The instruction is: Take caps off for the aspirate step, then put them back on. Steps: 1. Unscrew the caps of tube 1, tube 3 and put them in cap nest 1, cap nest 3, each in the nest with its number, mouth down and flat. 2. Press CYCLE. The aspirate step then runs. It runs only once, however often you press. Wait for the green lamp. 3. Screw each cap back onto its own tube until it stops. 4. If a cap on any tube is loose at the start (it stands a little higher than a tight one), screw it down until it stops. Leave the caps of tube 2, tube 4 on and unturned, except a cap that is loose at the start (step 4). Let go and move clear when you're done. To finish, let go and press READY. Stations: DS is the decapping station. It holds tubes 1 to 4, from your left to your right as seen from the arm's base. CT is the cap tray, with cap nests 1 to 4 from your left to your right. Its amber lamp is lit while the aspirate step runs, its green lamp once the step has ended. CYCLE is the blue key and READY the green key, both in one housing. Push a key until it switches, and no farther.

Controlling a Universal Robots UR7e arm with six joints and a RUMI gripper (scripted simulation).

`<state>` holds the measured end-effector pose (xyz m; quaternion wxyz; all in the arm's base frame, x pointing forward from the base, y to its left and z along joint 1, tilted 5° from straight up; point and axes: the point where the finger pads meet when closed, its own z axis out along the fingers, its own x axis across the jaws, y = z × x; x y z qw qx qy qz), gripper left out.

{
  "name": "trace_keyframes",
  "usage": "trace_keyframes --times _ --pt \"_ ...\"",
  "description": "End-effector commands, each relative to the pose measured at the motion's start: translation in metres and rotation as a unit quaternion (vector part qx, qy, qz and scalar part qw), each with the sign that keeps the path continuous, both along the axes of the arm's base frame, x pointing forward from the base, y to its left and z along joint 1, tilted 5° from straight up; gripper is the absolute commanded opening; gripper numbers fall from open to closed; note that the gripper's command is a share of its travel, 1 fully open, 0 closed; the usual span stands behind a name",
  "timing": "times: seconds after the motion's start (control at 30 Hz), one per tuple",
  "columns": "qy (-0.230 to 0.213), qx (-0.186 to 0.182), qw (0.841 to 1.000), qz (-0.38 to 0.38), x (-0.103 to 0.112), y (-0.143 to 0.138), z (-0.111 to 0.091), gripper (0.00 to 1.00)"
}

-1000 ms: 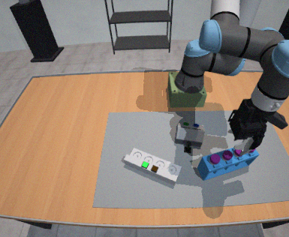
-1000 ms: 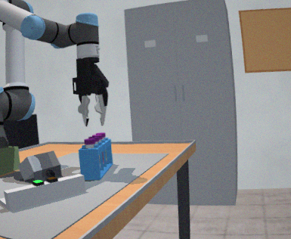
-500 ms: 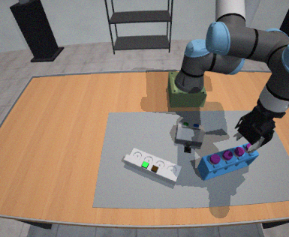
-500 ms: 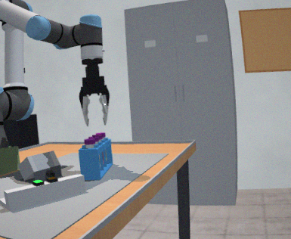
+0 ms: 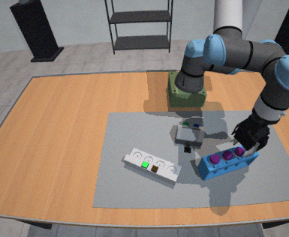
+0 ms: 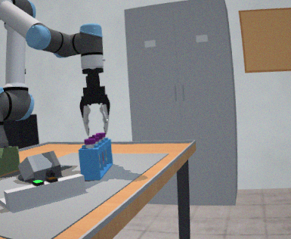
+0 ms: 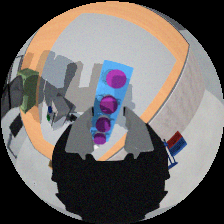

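The blue station DS (image 5: 208, 172) (image 6: 89, 164) (image 7: 111, 64) holds four tubes with purple caps. The caps of tube 2 (image 5: 239, 151) (image 7: 108, 104), tube 3 (image 5: 227, 154) (image 7: 103, 124) and tube 4 (image 5: 215, 159) (image 7: 100, 138) are on; tube 1's cap (image 7: 116, 78) is also on, hidden in the top view. My gripper (image 5: 245, 148) (image 6: 97, 134) (image 7: 108, 107) is open and empty, pointing down just above the tube 1 and 2 end. The white tray CT (image 5: 167, 176) (image 6: 47, 197) has empty nests. Its green lamp (image 5: 145, 164) (image 6: 38, 182) is lit; its amber lamp (image 5: 155, 169) (image 6: 52, 179) is dark.
The grey key housing (image 5: 189, 135) (image 6: 39, 166) stands between the arm's green base (image 5: 185, 99) and the stations. It bears the blue CYCLE key (image 5: 196, 125) and the green READY key (image 5: 185, 124). A small black block (image 5: 188, 149) is beside the housing.
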<state>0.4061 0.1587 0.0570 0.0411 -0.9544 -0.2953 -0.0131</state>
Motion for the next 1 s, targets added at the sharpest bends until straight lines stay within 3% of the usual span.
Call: trace_keyframes --times 0.0,0.97 --pt "-0.001 0.0 1.0 0.0 0.001 0.0 -0.001 0.35" --pt "-0.001 0.0 1.0 0.0 0.001 0.001 -0.011 0.35"
